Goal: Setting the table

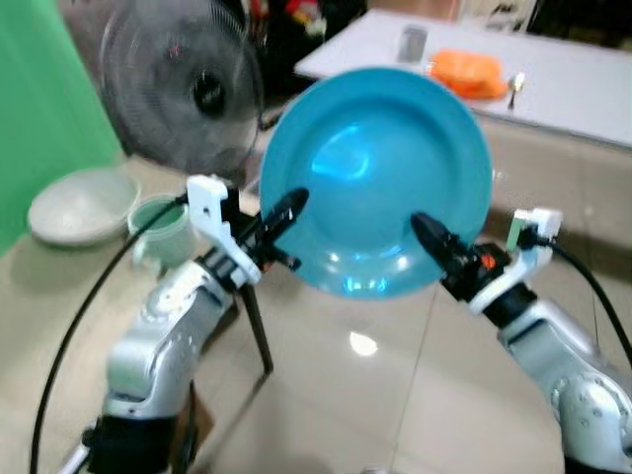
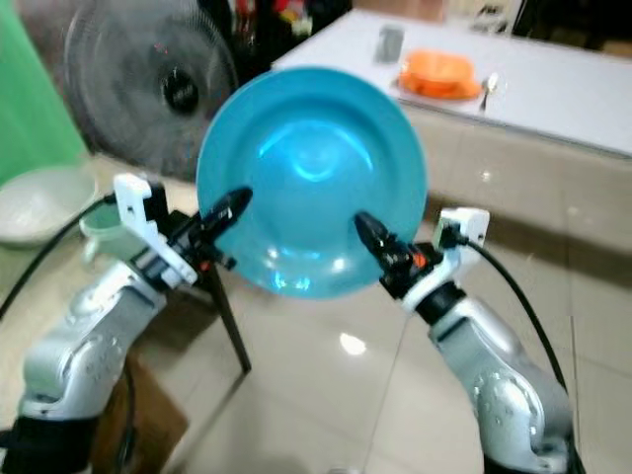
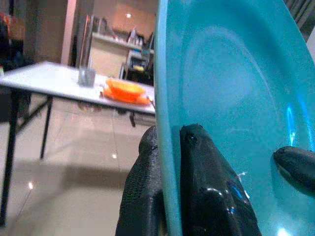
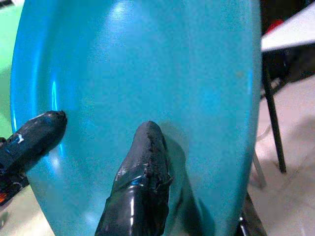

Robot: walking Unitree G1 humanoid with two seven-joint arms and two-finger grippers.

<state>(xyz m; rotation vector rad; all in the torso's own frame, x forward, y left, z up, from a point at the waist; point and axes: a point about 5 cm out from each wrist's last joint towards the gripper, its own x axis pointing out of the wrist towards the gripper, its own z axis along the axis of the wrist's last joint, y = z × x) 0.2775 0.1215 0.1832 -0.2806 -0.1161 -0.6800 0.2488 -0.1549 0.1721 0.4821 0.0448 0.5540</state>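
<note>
Blue plate (image 1: 380, 168) held up in the air between both grippers.

The plate carries nothing; far behind, a white table (image 1: 583, 84) bears an orange dish (image 1: 468, 72), a grey cup (image 1: 412, 43) and a spoon (image 1: 515, 87). The left gripper (image 3: 170, 196) pinches the plate's rim between its fingers, and the right gripper (image 4: 197, 196) clamps the opposite rim. Below lies bare tiled floor (image 1: 395, 415); a fan (image 1: 183, 89) and white bowl (image 1: 79, 202) stand left.
</note>
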